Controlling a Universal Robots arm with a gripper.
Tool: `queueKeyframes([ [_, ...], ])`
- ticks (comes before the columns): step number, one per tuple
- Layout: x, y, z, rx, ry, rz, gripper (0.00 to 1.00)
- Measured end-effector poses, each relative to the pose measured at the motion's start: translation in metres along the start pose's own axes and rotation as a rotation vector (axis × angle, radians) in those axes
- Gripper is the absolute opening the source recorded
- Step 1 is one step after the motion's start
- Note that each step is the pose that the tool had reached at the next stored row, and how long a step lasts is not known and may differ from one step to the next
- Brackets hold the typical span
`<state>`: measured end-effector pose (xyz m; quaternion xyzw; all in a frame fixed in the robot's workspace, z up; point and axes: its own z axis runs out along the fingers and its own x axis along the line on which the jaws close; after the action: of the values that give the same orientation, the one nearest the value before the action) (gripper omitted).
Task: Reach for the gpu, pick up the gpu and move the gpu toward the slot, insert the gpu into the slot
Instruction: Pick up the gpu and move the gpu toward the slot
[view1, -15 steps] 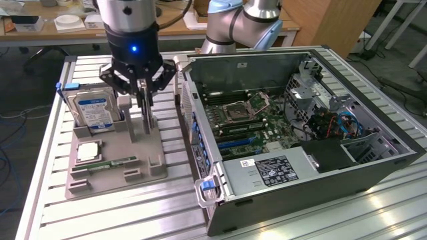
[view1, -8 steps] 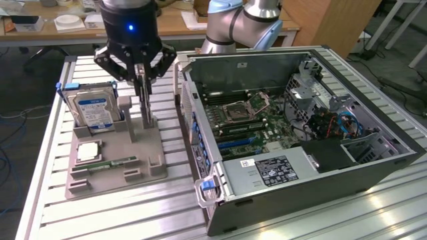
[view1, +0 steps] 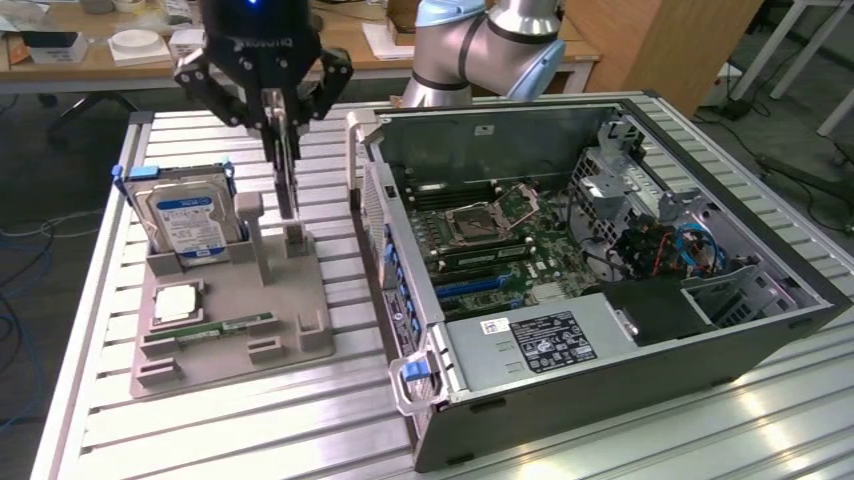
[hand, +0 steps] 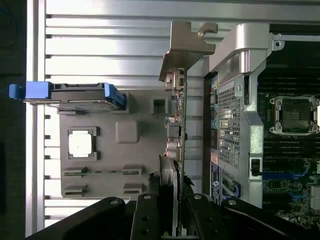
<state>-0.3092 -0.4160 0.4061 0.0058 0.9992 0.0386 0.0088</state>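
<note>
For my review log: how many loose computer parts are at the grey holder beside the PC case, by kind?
gpu: 1
hard drive: 1
processor chip: 1
memory stick: 1
Total: 4

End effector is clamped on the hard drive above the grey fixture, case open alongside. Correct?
No. The end effector is clamped on the gpu, a thin upright card; the hard drive stands in its cradle on the grey fixture. The exterior view shows it.
</note>
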Motion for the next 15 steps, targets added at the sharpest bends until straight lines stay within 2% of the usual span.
queueKeyframes([
  [10,-0.001,0.0035,-0.0449,0.0,-0.0001,0.001,0.27],
  [12,-0.004,0.0035,-0.0456,-0.0005,0.0,0.001,0.27],
  [15,-0.015,0.0037,-0.0453,-0.0006,-0.0001,0.002,0.27],
])
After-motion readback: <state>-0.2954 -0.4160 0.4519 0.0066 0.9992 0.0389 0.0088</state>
